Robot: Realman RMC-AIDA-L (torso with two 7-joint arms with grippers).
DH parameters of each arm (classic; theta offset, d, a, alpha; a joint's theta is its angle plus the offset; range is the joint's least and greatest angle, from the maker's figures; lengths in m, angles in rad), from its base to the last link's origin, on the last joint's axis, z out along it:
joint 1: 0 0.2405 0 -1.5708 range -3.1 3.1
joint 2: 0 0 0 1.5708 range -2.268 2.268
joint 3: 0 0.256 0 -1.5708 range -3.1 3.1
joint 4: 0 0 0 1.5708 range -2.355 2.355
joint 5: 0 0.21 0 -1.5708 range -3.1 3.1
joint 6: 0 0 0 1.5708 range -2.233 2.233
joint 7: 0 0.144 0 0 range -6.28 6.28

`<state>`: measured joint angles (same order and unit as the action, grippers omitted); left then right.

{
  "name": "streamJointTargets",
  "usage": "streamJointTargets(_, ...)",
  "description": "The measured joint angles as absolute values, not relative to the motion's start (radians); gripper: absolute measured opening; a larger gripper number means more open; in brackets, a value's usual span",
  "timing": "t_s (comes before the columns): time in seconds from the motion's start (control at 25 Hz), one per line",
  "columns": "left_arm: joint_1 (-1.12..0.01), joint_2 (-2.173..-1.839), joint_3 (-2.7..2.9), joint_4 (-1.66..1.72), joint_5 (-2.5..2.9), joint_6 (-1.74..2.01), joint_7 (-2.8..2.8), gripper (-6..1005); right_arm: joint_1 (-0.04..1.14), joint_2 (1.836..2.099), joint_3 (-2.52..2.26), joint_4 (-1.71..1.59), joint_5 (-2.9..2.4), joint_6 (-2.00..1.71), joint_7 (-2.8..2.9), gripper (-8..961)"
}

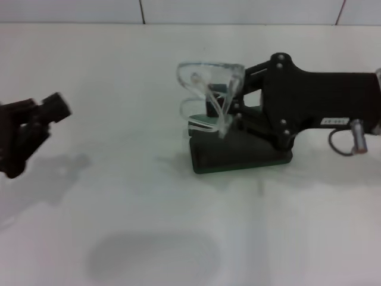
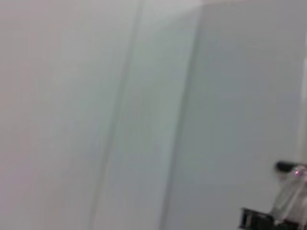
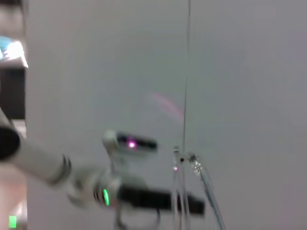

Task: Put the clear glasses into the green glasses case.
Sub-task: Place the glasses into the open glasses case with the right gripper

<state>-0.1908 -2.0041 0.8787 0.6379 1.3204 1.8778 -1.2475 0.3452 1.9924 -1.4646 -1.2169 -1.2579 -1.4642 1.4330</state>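
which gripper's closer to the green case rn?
Right. The right gripper is directly above the green glasses case, holding the clear glasses. The left gripper sits far off to the left, away from the case.

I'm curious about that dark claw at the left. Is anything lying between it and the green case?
No. In the head view, only bare white table lies between the left gripper and the green glasses case.

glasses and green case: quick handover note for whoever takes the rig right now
Right gripper: shut on the clear glasses, holding them lifted high over the green glasses case.
Left gripper: still moving, off to the robot's left above the table, holding nothing.
Done: glasses picked up and brought to the case.
Left: lower them into the case and release.
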Motion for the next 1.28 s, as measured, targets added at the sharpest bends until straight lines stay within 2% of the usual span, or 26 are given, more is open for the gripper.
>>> streamJointTargets(0.16,-0.156,-1.997,0.813,0.639,1.352,1.879,-1.252,53,0.364,2.003,-1.385,-1.475,-1.539,-1.468,1.788,99)
streamJointTargets(0.28,-0.139,-1.998,0.806,0.64,1.355,1.881,-1.249,54,0.44,1.999,-1.365,-1.658,-1.808,-1.532,2.132,99)
streamJointTargets(0.44,-0.132,-2.006,0.805,0.639,1.355,1.881,-1.236,55,0.557,2.015,-1.371,-1.797,-2.099,-1.661,2.402,99)
streamJointTargets(0.76,-0.154,-2.011,0.804,0.631,1.356,1.877,-1.228,58,0.838,2.02,-1.495,-1.704,-2.427,-1.877,2.563,100)
streamJointTargets(0.96,-0.155,-2.014,0.804,0.63,1.356,1.876,-1.224,60,0.905,2.02,-1.563,-1.62,-2.543,-1.873,2.545,100)
streamJointTargets(1.28,-0.157,-2.022,0.804,0.618,1.356,1.875,-1.212,63,0.918,2.026,-1.687,-1.522,-2.591,-1.772,2.497,100)
